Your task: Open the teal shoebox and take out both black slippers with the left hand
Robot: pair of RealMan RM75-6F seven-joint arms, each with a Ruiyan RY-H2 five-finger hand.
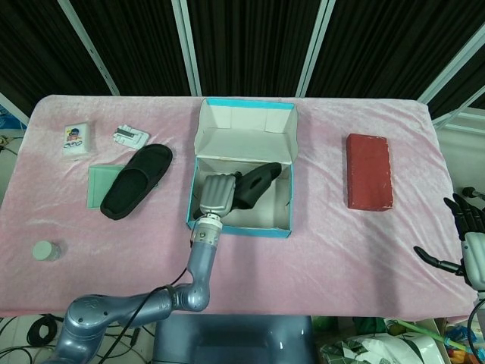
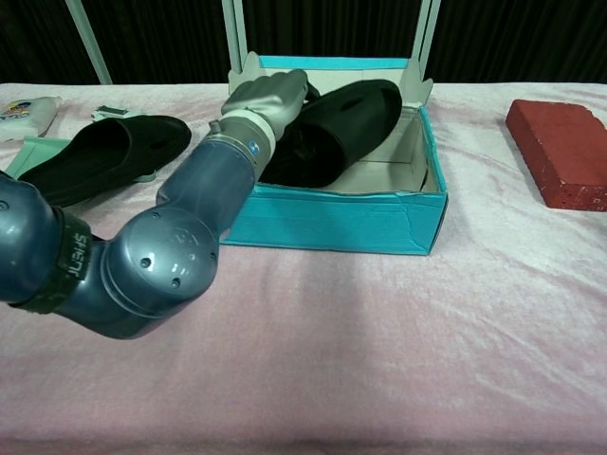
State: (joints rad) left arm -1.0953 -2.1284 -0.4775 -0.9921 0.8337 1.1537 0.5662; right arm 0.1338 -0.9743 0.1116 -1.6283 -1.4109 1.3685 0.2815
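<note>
The teal shoebox [image 1: 284,230] [image 2: 332,226] stands open at the table's middle, its lid folded back. My left hand [image 1: 217,193] [image 2: 268,97] grips a black slipper [image 1: 255,182] [image 2: 341,118] and holds it tilted, lifted above the box's rim. The other black slipper [image 1: 136,180] [image 2: 100,156] lies on the pink cloth to the left of the box, partly on a pale green card. My right hand [image 1: 470,235] hangs open at the table's far right edge, holding nothing.
A red brick [image 1: 369,171] [image 2: 560,152] lies right of the box. A pale green card [image 1: 96,184], a small white packet [image 1: 131,136] and a printed white box [image 1: 76,139] sit at the left. A small jar [image 1: 45,250] stands near the front left edge.
</note>
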